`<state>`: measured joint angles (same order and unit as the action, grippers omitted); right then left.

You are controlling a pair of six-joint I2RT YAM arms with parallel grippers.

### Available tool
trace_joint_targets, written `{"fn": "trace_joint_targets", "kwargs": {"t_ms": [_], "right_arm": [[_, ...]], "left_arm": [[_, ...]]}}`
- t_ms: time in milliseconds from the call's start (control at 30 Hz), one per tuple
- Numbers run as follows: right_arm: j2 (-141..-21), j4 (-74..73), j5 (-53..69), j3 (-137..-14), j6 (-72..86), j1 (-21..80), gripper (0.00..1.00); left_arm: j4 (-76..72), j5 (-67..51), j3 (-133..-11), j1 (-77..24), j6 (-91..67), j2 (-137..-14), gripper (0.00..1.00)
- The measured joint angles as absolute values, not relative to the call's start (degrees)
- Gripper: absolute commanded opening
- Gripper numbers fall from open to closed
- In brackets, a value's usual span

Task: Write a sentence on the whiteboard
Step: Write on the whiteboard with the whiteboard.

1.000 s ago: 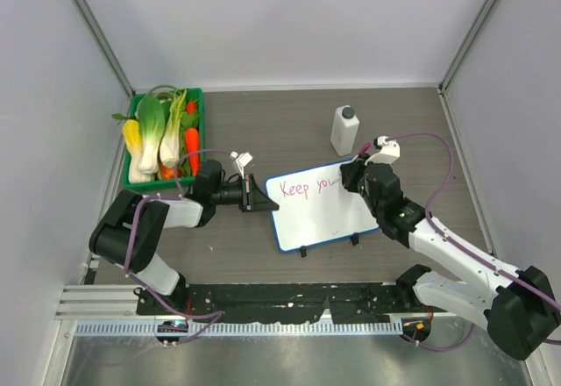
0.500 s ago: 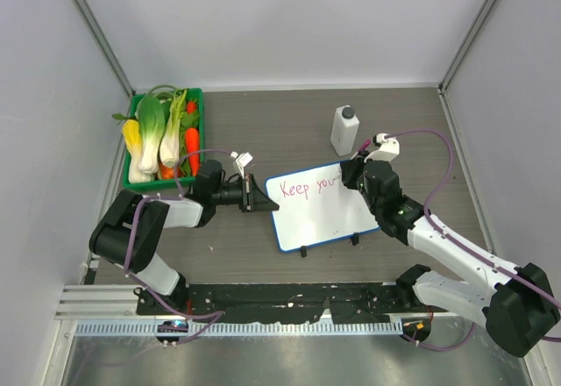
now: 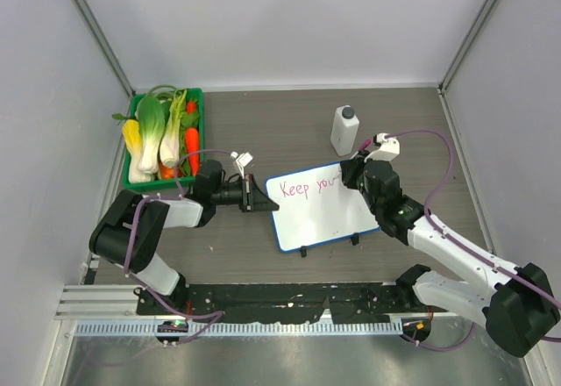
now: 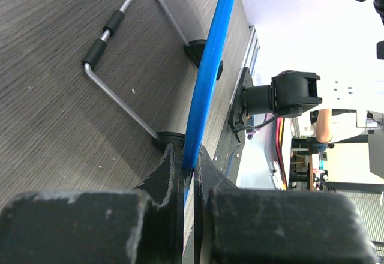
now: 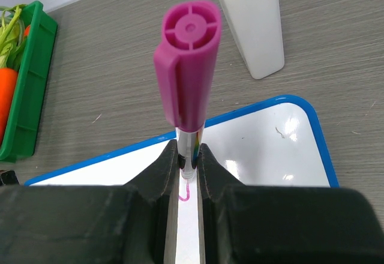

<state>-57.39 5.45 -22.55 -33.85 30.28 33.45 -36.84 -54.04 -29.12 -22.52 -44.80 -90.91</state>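
Note:
The whiteboard [image 3: 320, 215] with a blue rim lies on the table's middle, with pink words "Keep you.." [image 3: 308, 185] along its far edge. My left gripper [image 3: 260, 202] is shut on the board's left edge; the left wrist view shows the blue rim [image 4: 207, 78] clamped between the jaws. My right gripper [image 3: 354, 178] is shut on a marker with a magenta cap [image 5: 186, 66], held upright with its tip on the board [image 5: 258, 150] at a pink stroke [image 5: 185, 192]. The marker's tip is hidden by the fingers.
A white bottle with a dark cap [image 3: 344, 130] stands just behind the board, close to my right gripper; it also shows in the right wrist view [image 5: 252, 21]. A green crate of vegetables [image 3: 163, 136] sits at the far left. The board's wire stand [image 4: 129, 60] rests on the table.
My right gripper with the marker has shifted very slightly; the writing has hardly grown. The left arm and board have not moved.

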Motion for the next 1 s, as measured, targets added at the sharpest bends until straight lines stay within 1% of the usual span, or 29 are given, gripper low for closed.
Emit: {"fn": "trace_joint_targets", "kwargs": {"t_ms": [600,1000], "right_arm": [[-55.61,5.17,-21.41,-31.9,30.3,33.3,0.01],[-55.53,4.12,-21.17,-32.69,30.3,33.3,0.01]], "left_arm": [[-36.84,-54.04,-29.12,-22.55,-44.84,-91.02,0.0],[-36.88,-54.06,-29.15,-22.61,-44.82,-91.02,0.0]]}}
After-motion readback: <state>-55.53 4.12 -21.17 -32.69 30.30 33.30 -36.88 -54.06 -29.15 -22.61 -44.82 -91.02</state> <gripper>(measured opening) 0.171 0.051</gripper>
